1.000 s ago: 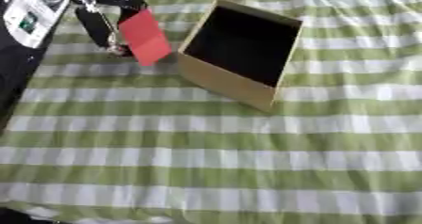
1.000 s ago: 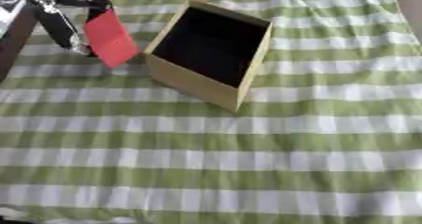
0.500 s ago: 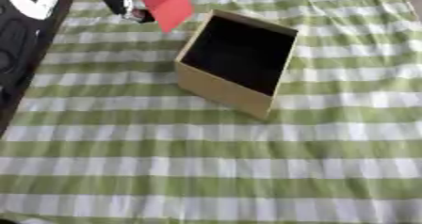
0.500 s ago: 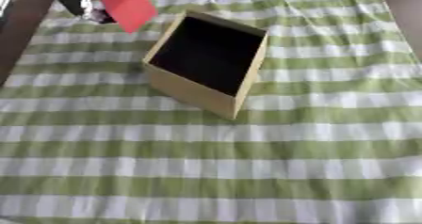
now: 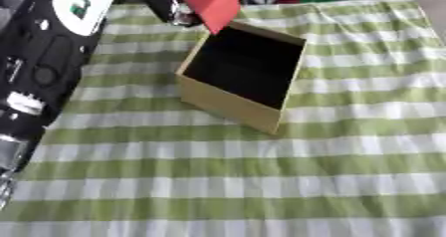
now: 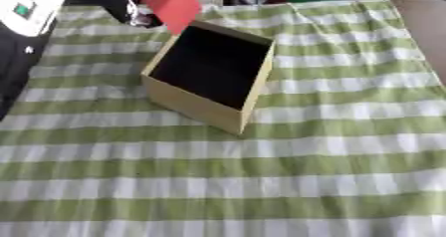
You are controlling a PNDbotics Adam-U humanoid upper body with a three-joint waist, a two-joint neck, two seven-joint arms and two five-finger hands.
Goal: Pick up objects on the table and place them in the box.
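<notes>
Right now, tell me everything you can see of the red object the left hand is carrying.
The red object is a plain, solid red block, with straight edges and no visible markings. It hangs tilted, one corner pointing down over the far left corner of the open cardboard box, apparently just above the rim. The left hand holds it from the left side; its fingers are too dark to make out. Its top edge runs out of view.

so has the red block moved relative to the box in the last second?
Yes. The red block, held by the left hand, was beside the box's left wall; now it hangs over the box's far corner, so it has moved toward the opening.
</notes>
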